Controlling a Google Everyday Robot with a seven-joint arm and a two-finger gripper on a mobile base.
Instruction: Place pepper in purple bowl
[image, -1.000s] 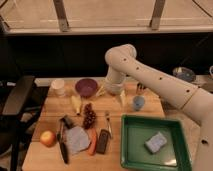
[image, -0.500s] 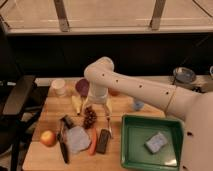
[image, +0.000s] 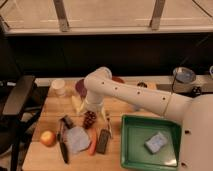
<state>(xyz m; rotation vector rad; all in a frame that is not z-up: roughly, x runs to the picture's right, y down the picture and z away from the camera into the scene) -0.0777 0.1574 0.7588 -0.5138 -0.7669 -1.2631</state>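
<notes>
The pepper (image: 93, 142), slim and orange-red, lies on the wooden board between a grey cloth and a dark bar. The purple bowl (image: 80, 88) stands at the back of the board, its right side hidden by my white arm. My gripper (image: 94, 111) hangs below the bent arm, just above the dark red grape bunch (image: 90, 120) and a little behind the pepper. It is in front of and to the right of the purple bowl. Nothing shows in it.
A red-yellow apple (image: 48, 138), a black knife (image: 63, 146), a grey cloth (image: 77, 139) and a dark bar (image: 103, 141) lie on the board. A white cup (image: 59, 87) stands at the back left. A green tray (image: 131, 150) holding a sponge (image: 156, 142) sits at the right. A black chair (image: 19, 102) stands at the left.
My arm has swung left across the board and lowered. The gripper moved from near the blue cup to above the grape bunch. The objects on the board have not moved.
</notes>
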